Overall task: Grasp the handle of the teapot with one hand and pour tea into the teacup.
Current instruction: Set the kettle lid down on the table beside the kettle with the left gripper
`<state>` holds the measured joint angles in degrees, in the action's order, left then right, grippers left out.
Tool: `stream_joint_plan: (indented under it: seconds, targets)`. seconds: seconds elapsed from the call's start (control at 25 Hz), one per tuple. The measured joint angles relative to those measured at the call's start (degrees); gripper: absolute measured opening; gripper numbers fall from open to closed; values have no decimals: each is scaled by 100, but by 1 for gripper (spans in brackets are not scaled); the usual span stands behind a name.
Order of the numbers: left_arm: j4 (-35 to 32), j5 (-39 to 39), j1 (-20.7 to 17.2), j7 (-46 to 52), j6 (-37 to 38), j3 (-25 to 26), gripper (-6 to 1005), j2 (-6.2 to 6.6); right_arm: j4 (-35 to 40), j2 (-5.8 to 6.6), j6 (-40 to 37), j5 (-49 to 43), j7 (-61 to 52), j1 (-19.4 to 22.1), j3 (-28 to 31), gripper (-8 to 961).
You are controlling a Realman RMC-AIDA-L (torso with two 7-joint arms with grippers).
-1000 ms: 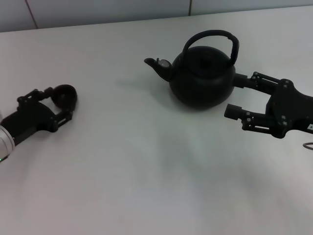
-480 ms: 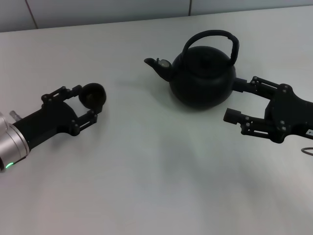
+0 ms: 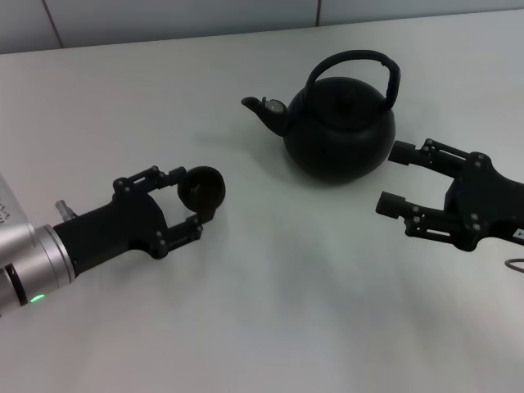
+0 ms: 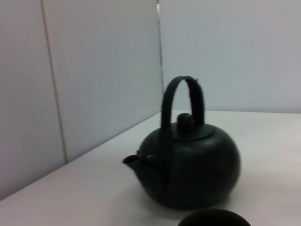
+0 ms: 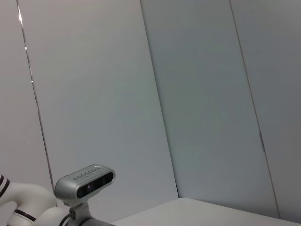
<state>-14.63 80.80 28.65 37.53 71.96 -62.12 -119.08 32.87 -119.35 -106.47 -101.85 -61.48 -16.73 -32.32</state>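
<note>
In the head view, the teapot [image 3: 340, 135] is sitting upright on the white surface [image 3: 270, 311] at about 1 o'clock from the centre. Its spout is pointing toward 9 o'clock, so its long axis is running from 9 to 3. The handle [image 3: 360, 65] is arching over the lid, standing upright. The left gripper [image 3: 192, 209] is reaching in from 8 o'clock, and its jaws are closing on the teacup [image 3: 201, 187], holding it at the rim, well apart from the teapot at about 8 o'clock of it. The right gripper [image 3: 393, 176] is lying at 4 o'clock of the teapot, its jaws spread wide, with the far finger just beside the pot's body; contact cannot be told.

In the left wrist view, the teapot [image 4: 193, 169] is standing ahead on the surface, its spout turned sideways and its handle [image 4: 181, 101] rising over the lid knob. The teacup [image 4: 214, 219] rim is showing at the edge nearest the camera.

In the right wrist view, a wall of pale panels [image 5: 197, 94] is filling the picture, with the left arm's wrist camera [image 5: 84, 183] low down.
</note>
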Motion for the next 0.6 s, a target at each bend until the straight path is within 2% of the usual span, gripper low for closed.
stream_joint_plan:
  seconds: [0.32,0.6]
  targets:
    - [3,10,-84,0,146,-329,678,-1,-73,6,6,-13,79,11,-23,789]
    - [-16,8,-209,-6,109,-408,677,0,-55,9,13,-17,84,-4,-35,788]
